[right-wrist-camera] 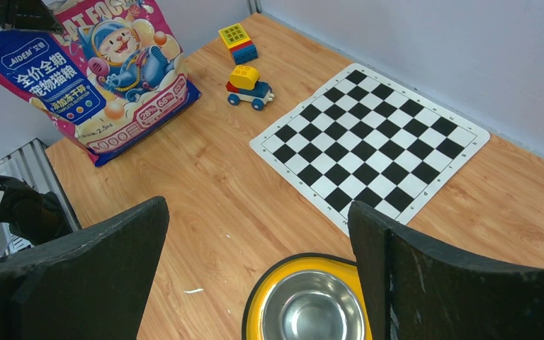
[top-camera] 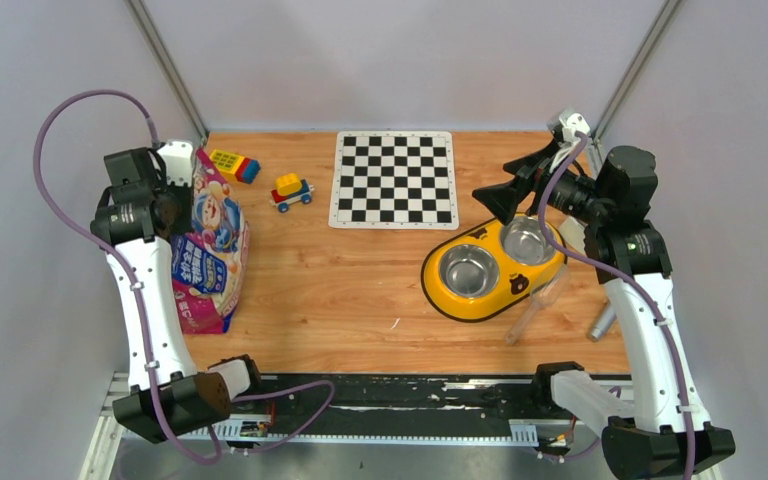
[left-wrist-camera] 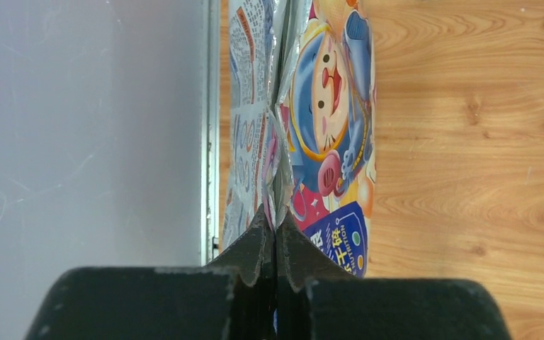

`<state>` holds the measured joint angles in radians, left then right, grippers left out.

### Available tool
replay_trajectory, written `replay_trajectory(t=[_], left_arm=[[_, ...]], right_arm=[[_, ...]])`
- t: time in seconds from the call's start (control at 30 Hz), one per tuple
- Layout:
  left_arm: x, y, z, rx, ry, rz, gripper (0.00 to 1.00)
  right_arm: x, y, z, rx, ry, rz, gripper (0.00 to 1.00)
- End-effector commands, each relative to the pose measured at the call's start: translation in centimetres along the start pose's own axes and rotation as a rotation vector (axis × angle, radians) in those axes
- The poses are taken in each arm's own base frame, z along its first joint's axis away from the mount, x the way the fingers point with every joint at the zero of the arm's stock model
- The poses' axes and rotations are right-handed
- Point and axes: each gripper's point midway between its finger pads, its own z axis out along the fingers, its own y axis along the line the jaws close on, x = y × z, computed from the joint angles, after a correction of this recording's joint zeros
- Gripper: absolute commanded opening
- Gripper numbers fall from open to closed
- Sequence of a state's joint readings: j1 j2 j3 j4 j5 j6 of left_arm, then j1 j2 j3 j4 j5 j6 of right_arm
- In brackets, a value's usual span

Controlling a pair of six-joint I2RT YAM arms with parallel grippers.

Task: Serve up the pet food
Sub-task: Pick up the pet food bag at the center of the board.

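As it points downward, left end effector (left-wrist-camera: 276, 221) clamps the bag (left-wrist-camera: 329, 134).

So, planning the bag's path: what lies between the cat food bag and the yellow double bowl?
Bare wooden tabletop between cat food bag and yellow double bowl, shown in the top view; toy car and checkerboard mat sit farther back.

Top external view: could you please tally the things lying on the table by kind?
Cat food bag: 1
Block toys: 2
Checkered mat: 1
Double bowl: 1
Slim items beside the bowl, kind unclear: 2
Total: 7
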<state>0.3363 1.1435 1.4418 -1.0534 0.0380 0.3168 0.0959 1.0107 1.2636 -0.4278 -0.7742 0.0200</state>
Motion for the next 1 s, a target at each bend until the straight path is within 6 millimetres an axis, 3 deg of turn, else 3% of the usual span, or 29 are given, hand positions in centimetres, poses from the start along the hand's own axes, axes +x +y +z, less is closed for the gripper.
replay_trajectory(t=[0.0, 0.23, 0.6, 0.97], left_arm=[[-4.4, -0.2, -2.3, 0.043, -0.155, 0.016, 0.00], [-7.7, -3.9, -3.4, 0.128, -0.224, 0.109, 0.00], [-12.1, -7.5, -3.3, 0.225, -0.306, 0.164, 0.00], [-15.7, -13.7, -4.0, 0.300, -0.371, 0.282, 0.00]], right_arm=[[-1.1, 0.1, 0.1, 0.000, -0.035, -0.044, 0.99], [-1.2, 0.0, 0.0, 0.006, -0.039, -0.048, 0.99], [-1.5, 0.1, -0.3, 0.015, -0.048, -0.058, 0.99], [-1.5, 0.0, -0.3, 0.020, -0.048, -0.057, 0.99]])
